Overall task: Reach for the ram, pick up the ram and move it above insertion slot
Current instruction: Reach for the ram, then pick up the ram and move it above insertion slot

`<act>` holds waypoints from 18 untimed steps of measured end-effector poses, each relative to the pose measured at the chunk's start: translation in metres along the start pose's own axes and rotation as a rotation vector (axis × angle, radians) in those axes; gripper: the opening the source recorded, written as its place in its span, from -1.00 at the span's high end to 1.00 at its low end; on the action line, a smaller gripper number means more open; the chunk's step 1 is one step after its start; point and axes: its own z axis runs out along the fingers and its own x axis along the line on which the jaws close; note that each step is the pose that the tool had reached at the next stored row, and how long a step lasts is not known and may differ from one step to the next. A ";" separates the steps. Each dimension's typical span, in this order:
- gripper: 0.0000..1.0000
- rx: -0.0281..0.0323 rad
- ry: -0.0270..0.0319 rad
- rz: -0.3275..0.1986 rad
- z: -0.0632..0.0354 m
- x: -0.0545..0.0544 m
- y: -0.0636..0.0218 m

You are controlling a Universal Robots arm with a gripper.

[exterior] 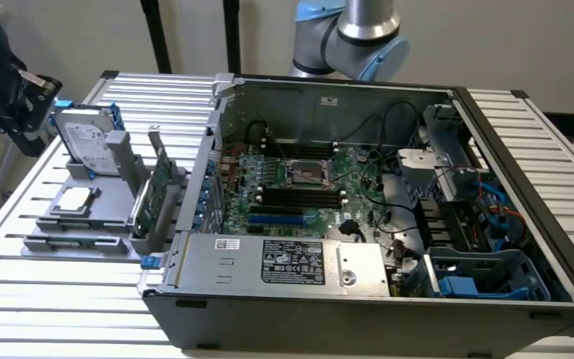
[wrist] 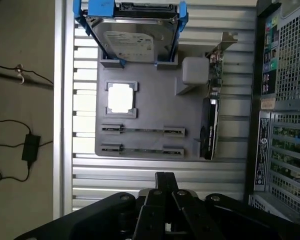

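Black tool (wrist: 165,176) pinched shut, gripping nothing, above grey fixture tray (wrist: 155,107), beside open computer case (exterior: 367,325).

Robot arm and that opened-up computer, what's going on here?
A robot arm is set up by an open computer case. Its hand is shut, holds nothing, and hangs above a grey tray of spare parts: a hard drive, a green card standing on edge and a square chip. Nothing has been picked up yet.
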 end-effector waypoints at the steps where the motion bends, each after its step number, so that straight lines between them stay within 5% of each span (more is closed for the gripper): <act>1: 0.79 0.0000 0.0000 0.000 0.0002 0.001 -0.0002; 5: 0.79 -0.0005 0.0009 -0.028 0.0020 0.003 -0.0015; 18: 0.79 -0.0002 0.0103 -0.262 0.0089 0.003 -0.0018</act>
